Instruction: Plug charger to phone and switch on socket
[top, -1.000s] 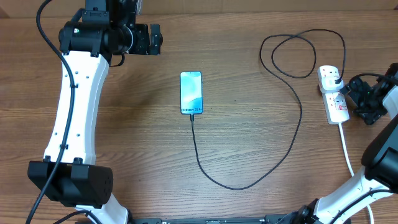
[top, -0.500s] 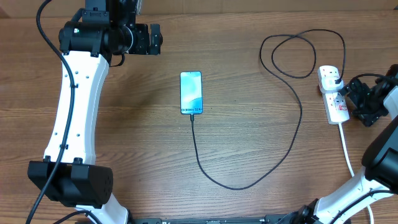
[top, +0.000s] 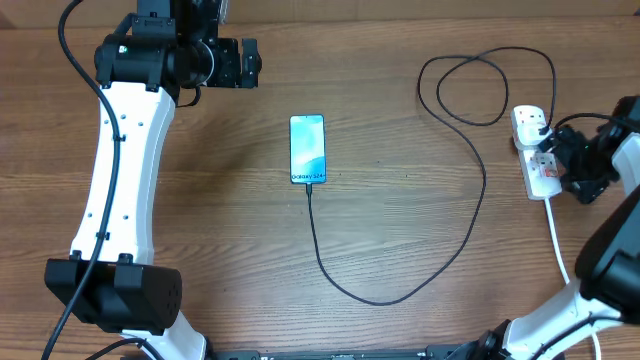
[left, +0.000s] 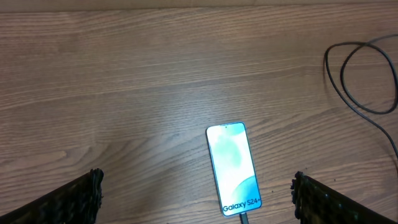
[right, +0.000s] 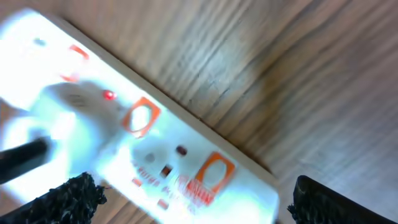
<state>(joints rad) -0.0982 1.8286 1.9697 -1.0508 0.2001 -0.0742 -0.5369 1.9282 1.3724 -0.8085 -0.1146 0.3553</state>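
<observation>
The phone (top: 308, 148) lies flat at mid-table with its screen lit light blue, and it also shows in the left wrist view (left: 233, 168). The charger's black cable (top: 470, 215) runs from the phone's lower edge, where its connector tip (left: 243, 218) sits, and loops round to its plug (top: 540, 126) in the socket. The socket (top: 541, 176) is a white power strip at the right. My right gripper (top: 563, 160) is open at the strip's right edge. In its wrist view the gripper (right: 194, 190) hovers over the socket (right: 155, 149), where a small red light (right: 109, 95) glows. My left gripper (top: 254, 62) is open, up and left of the phone.
The strip's thick white cord (top: 556, 240) trails toward the front right. The black cable makes a double loop (top: 485, 85) behind the strip, also seen in the left wrist view (left: 360, 81). The left arm's white links (top: 120, 190) stand along the left side.
My right gripper has shifted a little to the left, closer over the power strip. The left arm, phone and cable have not moved.
</observation>
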